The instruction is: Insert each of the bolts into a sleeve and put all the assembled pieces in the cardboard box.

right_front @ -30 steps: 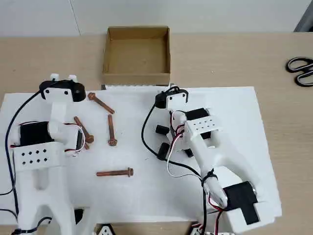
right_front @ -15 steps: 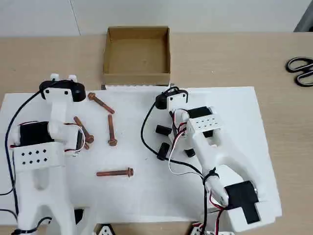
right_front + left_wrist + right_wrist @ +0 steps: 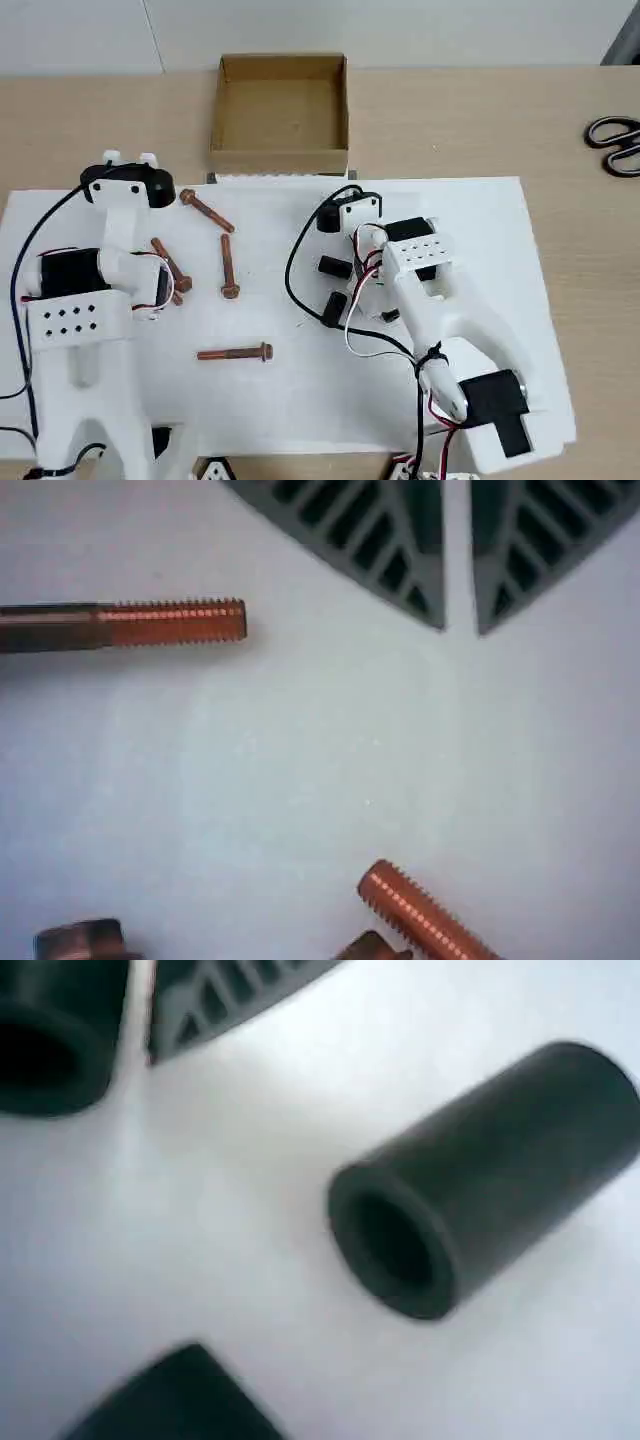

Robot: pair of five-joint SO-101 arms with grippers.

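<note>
Bolts (image 3: 228, 265) lie loose on the white sheet (image 3: 480, 230), left of centre, none yet in a sleeve. The box (image 3: 280, 160) at the far edge holds nothing. At least 2 sleeves (image 3: 335, 267) lie on their sides near the middle, just beside the right arm.

The left gripper (image 3: 460, 628) hangs over the sheet near 2 bolt tips, jaws almost together and holding nothing. The right gripper (image 3: 345, 208) sits among the sleeves; I cannot tell whether it is open.

Likely trouble: a sleeve is round and the sheet looks smooth, so a glancing touch could roll it away. The black cable (image 3: 290, 262) looping beside the sleeves could drag 1 off. 2 bolts by the left arm appear to overlap, so a grab there may lift both or skew.
</note>
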